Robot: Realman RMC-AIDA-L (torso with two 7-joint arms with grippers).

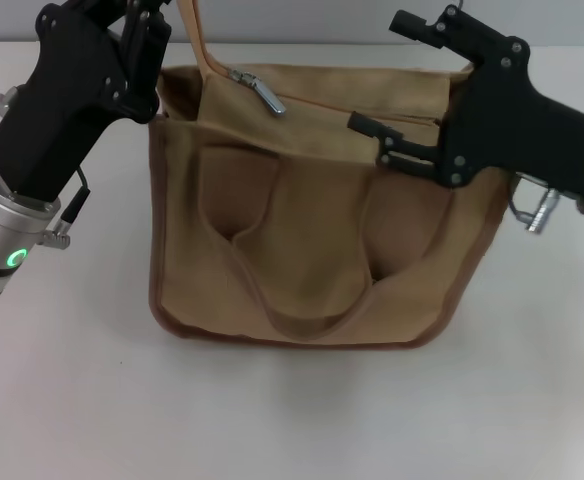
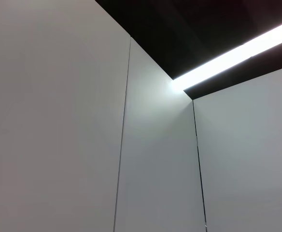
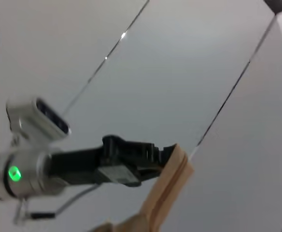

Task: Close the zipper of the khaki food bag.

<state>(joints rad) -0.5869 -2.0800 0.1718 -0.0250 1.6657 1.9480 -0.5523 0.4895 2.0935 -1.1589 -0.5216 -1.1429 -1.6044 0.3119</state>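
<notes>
The khaki food bag (image 1: 322,240) sits in the middle of the white table (image 1: 292,420), right in front of me. It is a boxy tan cloth bag with a darker brown edge all around its front. One soft loop handle hangs down flat on the front side. A tan strap (image 1: 197,35) goes up from the top corner on my left side.

The zipper (image 1: 272,95) runs along the top of the bag. Its little shiny silver pull tab (image 1: 269,97) lies near the end on my left side. The top flap past the tab looks loose, but I cannot tell how far the zipper is shut.

My left claw (image 1: 157,25) is up at the bag's top left corner, right by the strap. In my right wrist view, my left claw (image 3: 167,153) seems to pinch the tan strap (image 3: 167,186) between its black tips and hold it up.

My right claw (image 1: 372,140) is at the top edge of the bag on my right side. Its two thin black fingers (image 1: 397,160) point toward the middle and are spread wide apart at the cloth. They do not grip it.

I see no words or labels on the bag. A small green light (image 1: 14,258) glows on my left arm.
</notes>
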